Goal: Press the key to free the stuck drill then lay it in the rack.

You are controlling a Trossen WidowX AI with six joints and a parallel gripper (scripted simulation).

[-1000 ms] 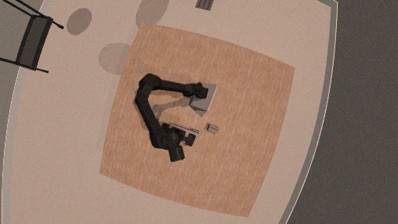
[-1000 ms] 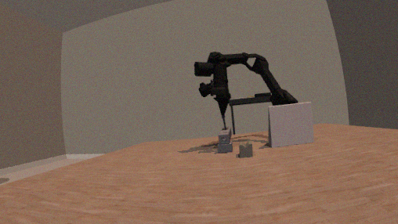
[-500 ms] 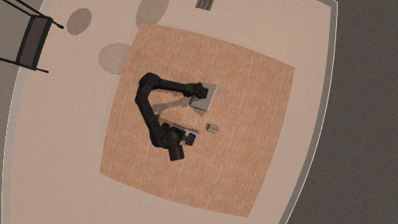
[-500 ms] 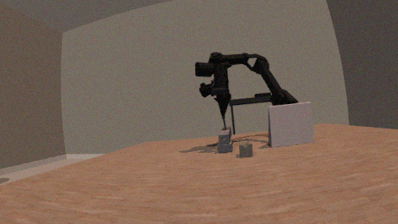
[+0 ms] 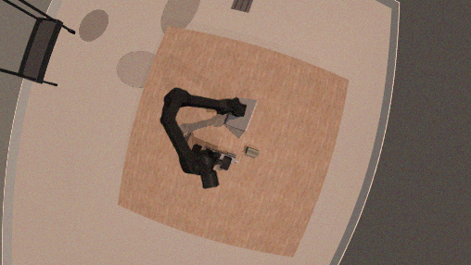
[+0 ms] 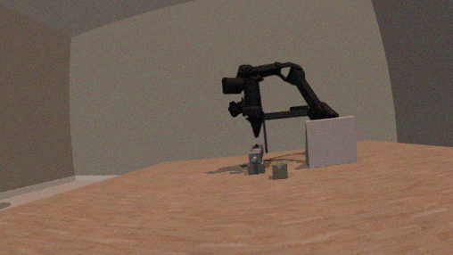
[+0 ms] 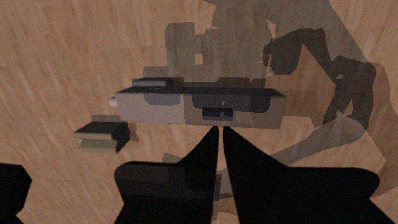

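A long grey block (image 6: 256, 168) (image 7: 150, 107) lies across the wrist view. A short pale round end, apparently the drill (image 7: 113, 101), sticks out of its left end; the rest is hidden inside. A small dark patch, apparently the key (image 7: 217, 114), shows in the block's near face. The rack, a small grey-green block with a notch (image 5: 251, 152) (image 6: 280, 171) (image 7: 97, 141), stands off the drill's end. My gripper (image 6: 256, 135) (image 7: 220, 131) points down above the block, nearly fully shut, with only a thin gap between its tips and nothing in it.
A pale upright panel (image 6: 332, 142) stands by the arm's base; its grey top (image 5: 248, 111) shows from above. The arm bends over the wooden table (image 5: 287, 195) and casts shadows around the block.
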